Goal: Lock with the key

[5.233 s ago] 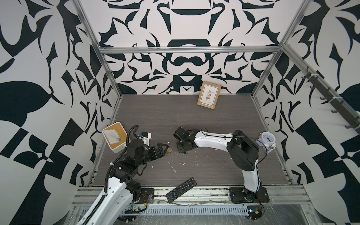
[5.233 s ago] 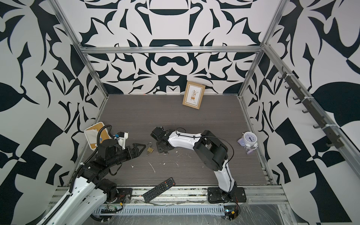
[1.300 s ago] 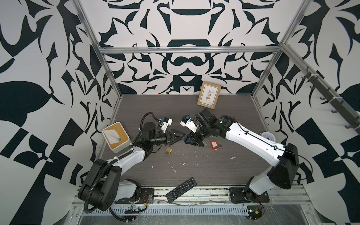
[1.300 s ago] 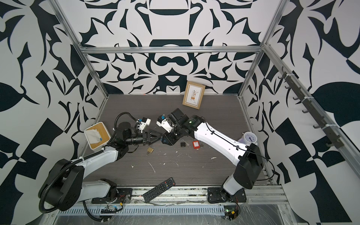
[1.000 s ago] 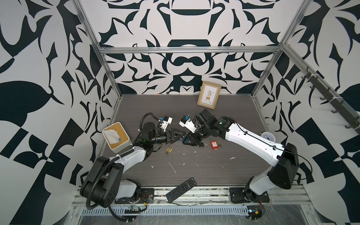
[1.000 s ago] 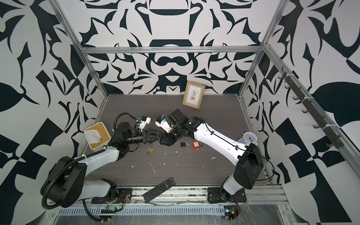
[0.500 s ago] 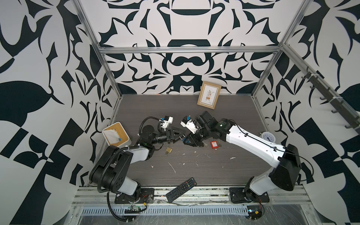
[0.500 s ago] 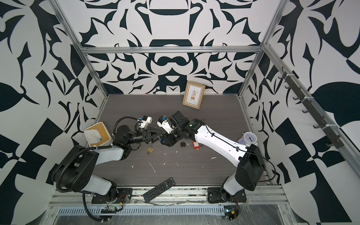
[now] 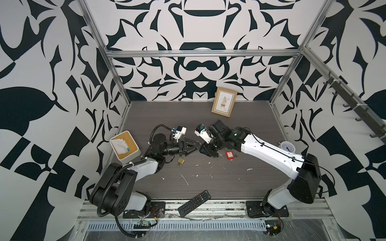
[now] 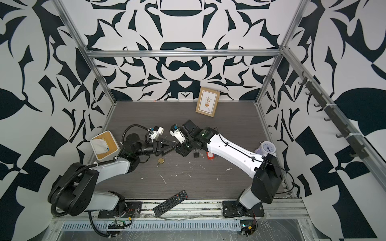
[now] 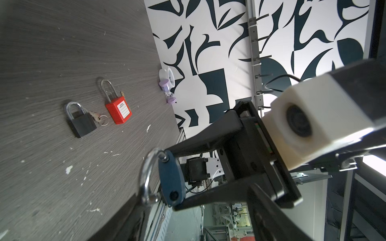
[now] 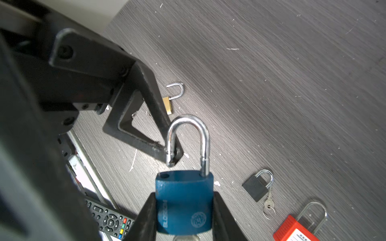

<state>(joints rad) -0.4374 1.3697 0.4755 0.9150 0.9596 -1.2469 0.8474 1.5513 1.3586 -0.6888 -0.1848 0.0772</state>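
A black remote control (image 9: 196, 200) lies at the front edge of the grey wood-grain table (image 9: 240, 183), and a small brass padlock (image 9: 180, 160) lies open behind it. Above mid-table the right gripper (image 9: 203, 148) clasps the body of a blue padlock (image 12: 184, 201), whose steel shackle (image 12: 188, 123) stands lifted out of its hole. A silver key (image 12: 185, 237) shows under the body. The left gripper (image 9: 196, 145), jaws parted, has one finger touching the shackle's free end; a second ago it stood a little short of the lock and spread wider. Just beyond lie a black padlock (image 10: 196, 154) with a key and a red padlock (image 9: 229, 154). A wooden picture frame (image 9: 224, 105) leans on the back wall
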